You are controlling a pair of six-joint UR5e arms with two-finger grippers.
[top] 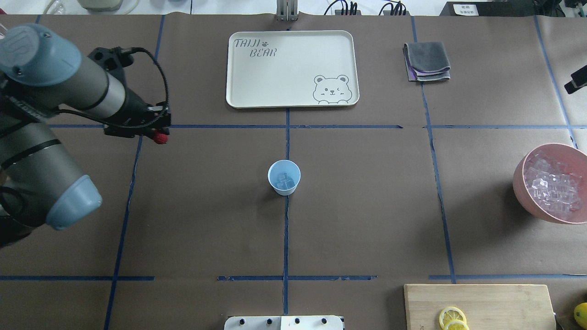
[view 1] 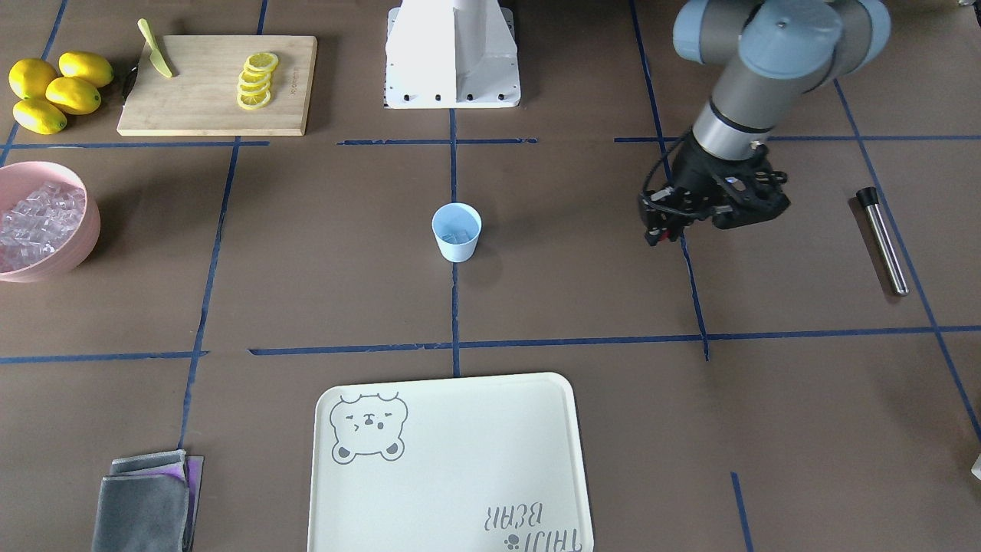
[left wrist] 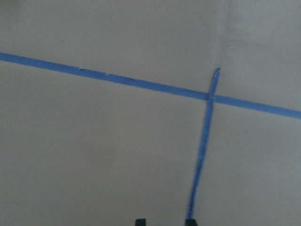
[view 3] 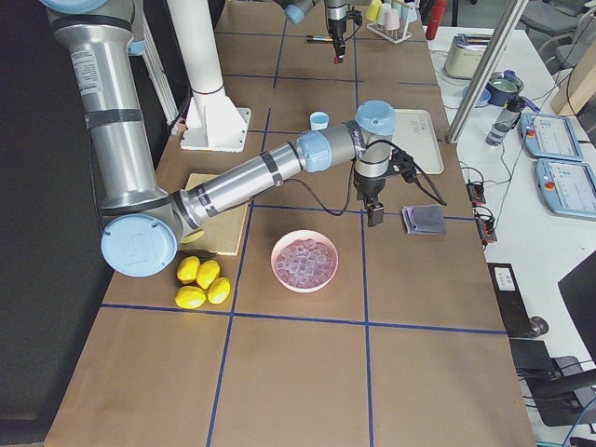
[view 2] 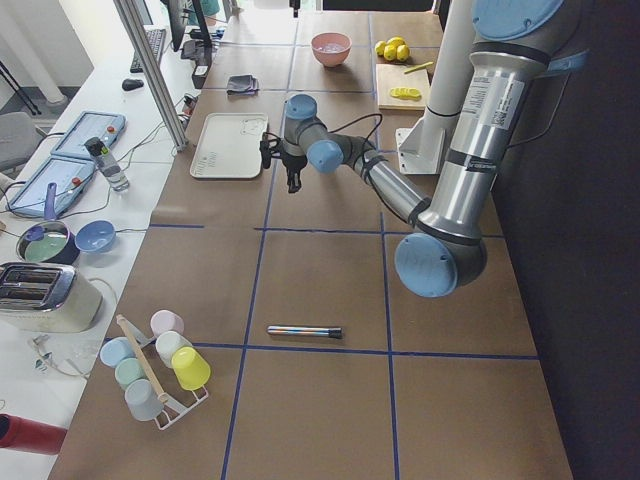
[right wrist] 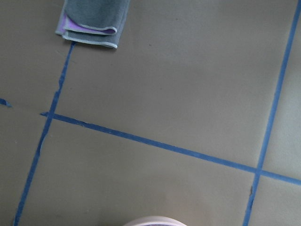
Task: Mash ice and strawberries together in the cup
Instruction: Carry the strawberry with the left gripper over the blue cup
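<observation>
The pale blue cup [view 1: 457,232] [top: 284,178] stands upright at the table's centre with a few clear ice cubes [top: 285,179] in it. More ice [view 1: 37,222] [top: 552,185] fills the pink bowl [view 1: 90,230]. My left gripper [view 1: 664,228] [top: 158,134] hovers over the table well to the robot's left of the cup, shut on a small red strawberry [top: 160,136] [view 1: 666,232]. My right gripper [view 3: 375,216] hangs between the bowl and the folded cloth; I cannot tell whether it is open or shut.
A metal muddler [view 1: 883,241] lies at the robot's far left. A cream bear tray [top: 291,68] and grey cloth [top: 426,62] sit on the far side. A cutting board [view 1: 218,84] holds lemon slices and a knife, with whole lemons [view 1: 57,90] beside it.
</observation>
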